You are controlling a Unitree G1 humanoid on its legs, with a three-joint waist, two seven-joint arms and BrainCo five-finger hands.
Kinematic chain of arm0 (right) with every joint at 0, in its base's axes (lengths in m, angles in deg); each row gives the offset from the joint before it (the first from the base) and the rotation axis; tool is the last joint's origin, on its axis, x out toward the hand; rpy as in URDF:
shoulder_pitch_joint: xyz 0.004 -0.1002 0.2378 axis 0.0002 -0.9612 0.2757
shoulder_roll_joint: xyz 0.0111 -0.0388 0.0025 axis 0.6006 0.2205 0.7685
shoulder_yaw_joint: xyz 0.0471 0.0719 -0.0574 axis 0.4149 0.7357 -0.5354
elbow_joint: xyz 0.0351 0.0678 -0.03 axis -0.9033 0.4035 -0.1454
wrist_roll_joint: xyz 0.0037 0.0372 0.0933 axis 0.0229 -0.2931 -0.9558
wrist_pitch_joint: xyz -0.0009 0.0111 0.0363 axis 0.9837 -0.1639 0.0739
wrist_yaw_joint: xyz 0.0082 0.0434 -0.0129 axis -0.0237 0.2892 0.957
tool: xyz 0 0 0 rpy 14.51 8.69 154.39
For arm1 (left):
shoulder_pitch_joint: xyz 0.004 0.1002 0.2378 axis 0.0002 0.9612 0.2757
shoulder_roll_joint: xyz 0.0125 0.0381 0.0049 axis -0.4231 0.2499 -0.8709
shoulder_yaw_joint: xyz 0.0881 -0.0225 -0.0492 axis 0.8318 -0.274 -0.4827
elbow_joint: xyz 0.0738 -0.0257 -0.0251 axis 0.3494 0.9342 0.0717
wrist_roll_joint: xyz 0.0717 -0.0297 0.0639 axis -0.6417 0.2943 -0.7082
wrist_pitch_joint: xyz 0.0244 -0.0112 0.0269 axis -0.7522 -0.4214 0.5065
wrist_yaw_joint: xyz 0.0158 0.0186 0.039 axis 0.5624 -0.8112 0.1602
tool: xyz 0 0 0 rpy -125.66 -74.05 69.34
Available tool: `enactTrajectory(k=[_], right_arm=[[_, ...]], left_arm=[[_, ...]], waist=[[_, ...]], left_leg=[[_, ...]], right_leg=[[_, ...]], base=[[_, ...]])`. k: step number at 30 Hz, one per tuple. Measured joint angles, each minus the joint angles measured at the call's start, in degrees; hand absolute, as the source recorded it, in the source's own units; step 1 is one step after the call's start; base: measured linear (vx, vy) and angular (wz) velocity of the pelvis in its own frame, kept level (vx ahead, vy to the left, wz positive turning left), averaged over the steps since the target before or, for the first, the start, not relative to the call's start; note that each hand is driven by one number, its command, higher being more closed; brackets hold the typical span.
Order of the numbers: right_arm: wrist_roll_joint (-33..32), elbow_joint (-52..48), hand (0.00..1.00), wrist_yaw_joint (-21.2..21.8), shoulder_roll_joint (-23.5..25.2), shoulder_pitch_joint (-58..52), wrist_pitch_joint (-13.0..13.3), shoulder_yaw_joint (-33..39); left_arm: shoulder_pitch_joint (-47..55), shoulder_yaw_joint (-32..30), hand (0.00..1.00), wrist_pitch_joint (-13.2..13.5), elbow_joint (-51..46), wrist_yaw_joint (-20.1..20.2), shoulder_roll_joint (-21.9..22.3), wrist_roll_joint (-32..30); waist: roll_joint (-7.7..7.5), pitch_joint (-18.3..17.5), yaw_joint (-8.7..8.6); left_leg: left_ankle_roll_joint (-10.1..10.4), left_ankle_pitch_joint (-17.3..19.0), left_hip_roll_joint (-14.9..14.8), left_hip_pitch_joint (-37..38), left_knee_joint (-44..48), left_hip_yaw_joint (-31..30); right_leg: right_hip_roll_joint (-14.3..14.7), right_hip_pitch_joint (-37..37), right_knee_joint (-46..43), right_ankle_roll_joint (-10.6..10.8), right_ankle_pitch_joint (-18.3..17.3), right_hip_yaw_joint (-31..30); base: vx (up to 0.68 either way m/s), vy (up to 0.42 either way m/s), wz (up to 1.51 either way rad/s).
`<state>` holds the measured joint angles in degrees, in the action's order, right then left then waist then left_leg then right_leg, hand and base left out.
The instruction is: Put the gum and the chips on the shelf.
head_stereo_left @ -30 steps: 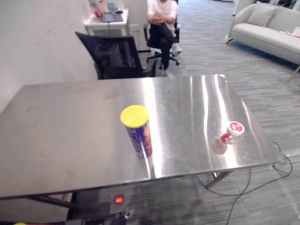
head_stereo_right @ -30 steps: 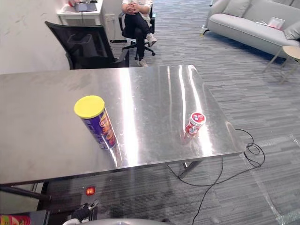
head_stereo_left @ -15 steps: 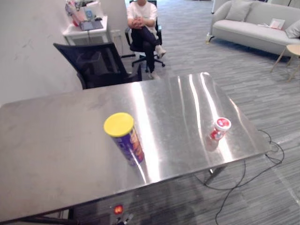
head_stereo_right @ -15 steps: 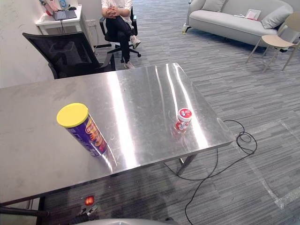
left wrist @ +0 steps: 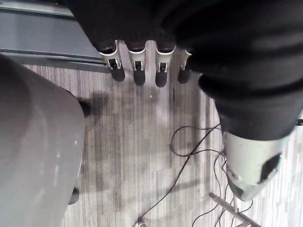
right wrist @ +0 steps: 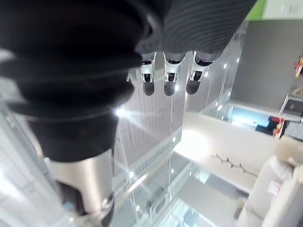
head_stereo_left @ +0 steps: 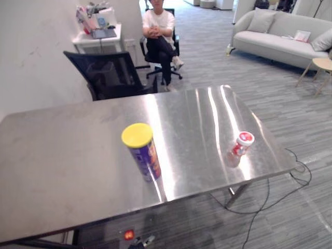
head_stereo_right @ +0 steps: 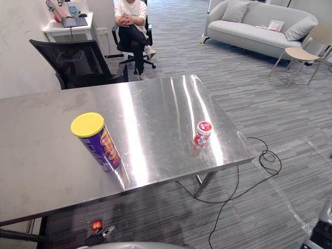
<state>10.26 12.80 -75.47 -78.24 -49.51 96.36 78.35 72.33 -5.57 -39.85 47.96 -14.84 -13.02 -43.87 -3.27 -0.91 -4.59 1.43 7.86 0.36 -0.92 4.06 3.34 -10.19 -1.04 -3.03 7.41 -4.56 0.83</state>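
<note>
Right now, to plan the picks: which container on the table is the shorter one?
The red-and-white gum bottle near the right edge; the yellow-lidded purple chips can stands much taller.

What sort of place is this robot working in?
Probably an open office or lab lounge: a grey sofa on carpet, a black office chair by a small desk, and a person seated beyond the steel table.
</note>
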Motion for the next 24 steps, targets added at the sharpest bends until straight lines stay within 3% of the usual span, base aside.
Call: enactTrajectory(k=[8,11,19,20,22,24], right_arm=[[0.5,0.3,0.0,5.5,0.0,-0.1,-0.9,-11.5],[0.4,7.0,0.0,6.5,0.0,-2.1,-0.5,-12.2],[0.4,13.0,0.0,6.5,-0.5,-1.5,-0.6,-13.5],[0.4,13.9,0.0,6.5,-0.5,-1.1,-0.5,-13.7],[0.4,15.3,0.0,6.4,-0.6,-0.5,-0.5,-14.3],[0.4,17.2,0.0,6.4,-1.1,-0.1,-0.5,-15.2]], left_arm=[[-0.1,3.3,0.0,0.0,-0.1,0.2,-0.2,0.7],[0.0,3.3,0.0,0.2,-0.4,0.3,-0.4,1.1],[-0.2,4.9,0.0,0.6,-0.4,0.7,-0.9,1.1],[-0.3,5.0,0.0,0.6,-0.4,0.7,-0.9,1.1],[-0.3,5.0,0.0,0.8,-0.4,0.7,-0.9,1.2],[-0.3,5.6,0.0,0.9,-0.3,0.7,-0.9,1.1]], waist=[[0.39,-0.2,0.1],[0.16,-0.1,0.2],[-0.04,0.4,0.09],[-0.01,0.6,0.14],[-0.27,0.9,0.13],[-0.54,1.2,0.08]], left_leg=[[-0.8,-0.8,0.0,-1.0,0.0,-0.7],[-1.3,-1.1,0.1,-1.1,0.0,-0.9],[-1.5,-2.8,1.0,-1.0,-1.6,-0.6],[-1.4,-3.3,1.0,-1.0,-2.1,-0.8],[-1.1,-3.7,1.1,-1.0,-2.3,-0.8],[-0.8,-4.2,1.4,-1.0,-2.7,-1.0]], right_leg=[[0.3,0.2,2.4,-0.8,4.7,0.7],[0.2,0.3,2.9,-1.2,6.5,1.4],[-0.4,-0.6,3.0,-1.5,6.4,2.0],[-0.4,-0.7,3.0,-2.6,5.7,2.1],[-0.5,-0.7,3.0,-2.7,4.7,2.1],[-0.9,-0.8,3.0,-1.7,3.2,2.0]], base=[[-0.02,0.028,0.04],[-0.06,0.047,0.01],[-0.06,-0.003,-0.04],[-0.07,-0.056,0.0],[-0.07,-0.063,0.01],[-0.07,-0.074,0.03]])
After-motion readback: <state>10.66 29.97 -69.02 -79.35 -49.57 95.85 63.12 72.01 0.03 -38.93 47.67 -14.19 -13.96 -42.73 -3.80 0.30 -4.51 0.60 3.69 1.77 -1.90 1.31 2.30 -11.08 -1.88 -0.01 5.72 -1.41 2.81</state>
